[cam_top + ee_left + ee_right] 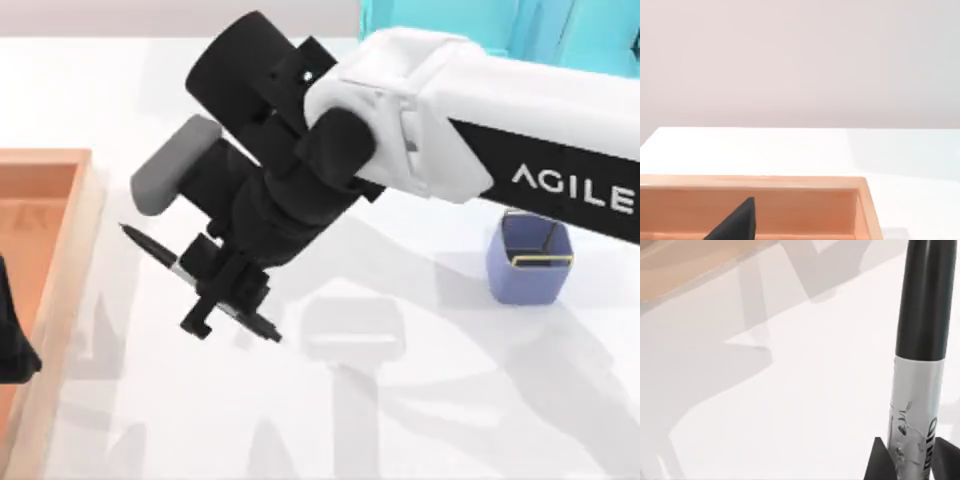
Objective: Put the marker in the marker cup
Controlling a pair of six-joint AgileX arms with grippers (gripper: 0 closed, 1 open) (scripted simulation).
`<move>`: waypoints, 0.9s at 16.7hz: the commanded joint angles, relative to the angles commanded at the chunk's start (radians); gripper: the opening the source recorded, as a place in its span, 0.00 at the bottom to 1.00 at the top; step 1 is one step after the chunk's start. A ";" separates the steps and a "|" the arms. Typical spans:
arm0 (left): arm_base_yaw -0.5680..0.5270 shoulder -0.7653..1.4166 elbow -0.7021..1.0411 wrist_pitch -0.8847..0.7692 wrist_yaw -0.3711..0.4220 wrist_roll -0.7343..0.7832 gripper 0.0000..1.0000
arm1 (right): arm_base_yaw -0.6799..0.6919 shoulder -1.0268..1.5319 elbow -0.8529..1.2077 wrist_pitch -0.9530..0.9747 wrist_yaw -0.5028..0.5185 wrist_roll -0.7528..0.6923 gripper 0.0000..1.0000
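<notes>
The marker (150, 250), black at both ends and pale grey in the middle, lies slanted in my right gripper (222, 295) left of the table's centre. That gripper is shut on its grey middle section. In the right wrist view the marker (920, 365) runs away from the gripper (912, 465), with a black fingertip (879, 462) on either side of it. The marker cup (528, 262), a small periwinkle-blue square cup with a gold wire rim, stands upright at the right, partly under my right arm. My left gripper (14, 345) is parked at the far left edge.
A shallow wooden tray (50, 200) takes up the left side of the table, and its wall (790, 207) is also in the left wrist view. A turquoise shelf (520, 30) stands at the back right. My right arm (480, 130) spans the table above the cup.
</notes>
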 joint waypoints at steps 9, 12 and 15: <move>0.000 0.000 0.000 0.000 0.000 0.000 1.00 | -0.487 -0.037 -0.534 1.116 -0.643 0.200 0.00; 0.000 0.000 0.000 0.000 0.000 0.000 1.00 | -0.651 -0.070 -0.721 1.481 -0.791 0.267 0.00; 0.000 0.000 0.000 0.000 0.000 0.000 1.00 | -0.798 -0.116 -0.878 1.781 -0.889 0.324 0.00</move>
